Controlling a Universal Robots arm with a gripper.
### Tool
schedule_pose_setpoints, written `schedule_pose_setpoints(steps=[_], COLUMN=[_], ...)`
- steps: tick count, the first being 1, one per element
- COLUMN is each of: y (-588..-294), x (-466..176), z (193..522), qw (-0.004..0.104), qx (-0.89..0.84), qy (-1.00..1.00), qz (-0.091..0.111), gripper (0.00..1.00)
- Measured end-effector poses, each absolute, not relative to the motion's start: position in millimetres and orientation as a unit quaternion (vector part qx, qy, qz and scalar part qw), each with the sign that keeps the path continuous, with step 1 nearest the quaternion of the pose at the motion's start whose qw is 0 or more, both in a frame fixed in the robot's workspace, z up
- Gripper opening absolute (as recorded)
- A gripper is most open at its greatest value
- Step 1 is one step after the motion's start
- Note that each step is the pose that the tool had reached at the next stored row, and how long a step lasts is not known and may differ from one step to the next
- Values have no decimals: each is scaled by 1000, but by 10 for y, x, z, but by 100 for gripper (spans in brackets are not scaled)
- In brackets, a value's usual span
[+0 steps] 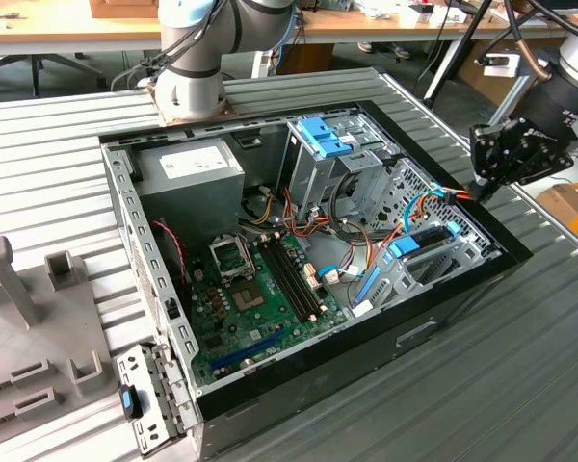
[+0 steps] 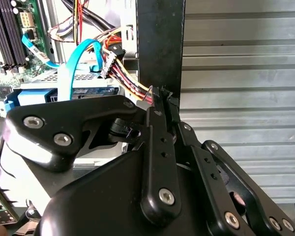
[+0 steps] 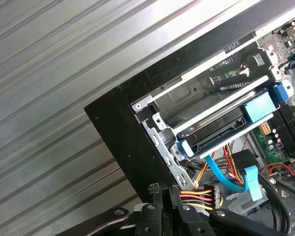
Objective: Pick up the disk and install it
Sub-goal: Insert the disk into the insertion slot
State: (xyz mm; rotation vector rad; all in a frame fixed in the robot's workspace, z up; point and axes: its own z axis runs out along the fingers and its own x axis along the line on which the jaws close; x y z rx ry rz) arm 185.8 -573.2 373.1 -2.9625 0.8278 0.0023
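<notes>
Closed tool [image 3: 162,189] near case wall [image 3: 120,142]; disk [image 1: 429,240] seated

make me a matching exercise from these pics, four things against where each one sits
Things:
1 disk
2 gripper
3 grey bracket
4 motherboard

Places:
a lying outside the case on the ribbed table
b green, on the case floor
c inside the case, framed by blue rails
d at the case's black wall, by coloured cables

Pairs: 1-c, 2-d, 3-a, 4-b
</notes>
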Motion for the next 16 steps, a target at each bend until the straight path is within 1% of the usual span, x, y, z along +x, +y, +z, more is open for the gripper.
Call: schedule_pose_setpoints(steps=[16], y=[-5732], x=[1759], z=[3734], qw=[33], qx=[-929], qy=[367], qz=[-3], gripper=[17])
